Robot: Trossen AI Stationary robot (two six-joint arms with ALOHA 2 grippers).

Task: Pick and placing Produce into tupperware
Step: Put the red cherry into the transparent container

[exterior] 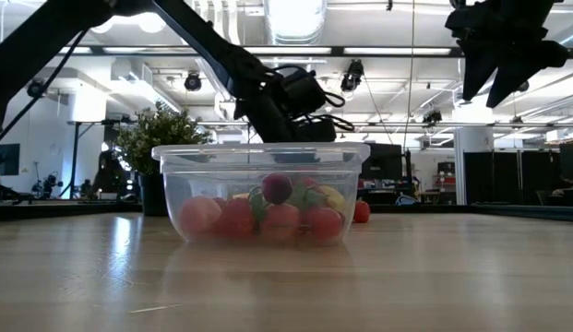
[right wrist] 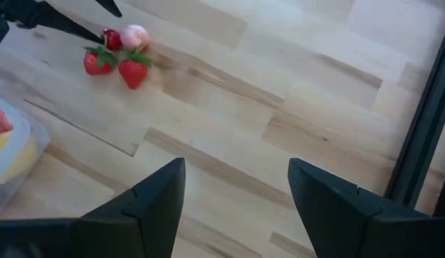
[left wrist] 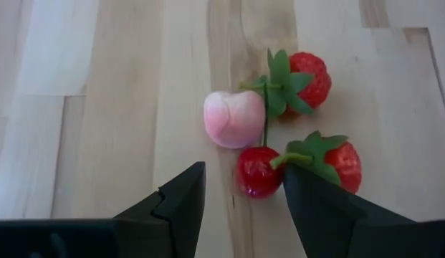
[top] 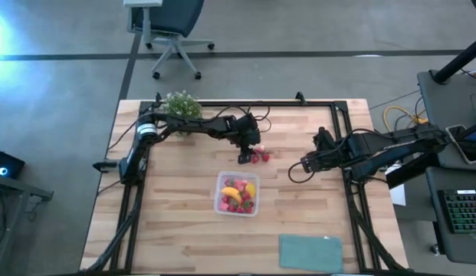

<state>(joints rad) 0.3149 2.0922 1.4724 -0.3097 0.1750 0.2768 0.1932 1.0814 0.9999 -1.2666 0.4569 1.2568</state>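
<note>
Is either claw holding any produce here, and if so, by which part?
Nothing is held. The left claw stands open by the cherry; the right claw is open and empty.

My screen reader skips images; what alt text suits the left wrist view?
The left gripper, fingers open, hovers over a wooden table before a cherry, a pink peach and two strawberries.

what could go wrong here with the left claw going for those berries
The left claw is open over a tight cluster: a small red cherry, a pink fruit and two strawberries. Closing on one may nudge the others and set them rolling across the table. The cherry's thin stem runs between its neighbours, so lifting it might drag one along. The tupperware already looks fairly full, so a careless drop could bounce out.
</note>
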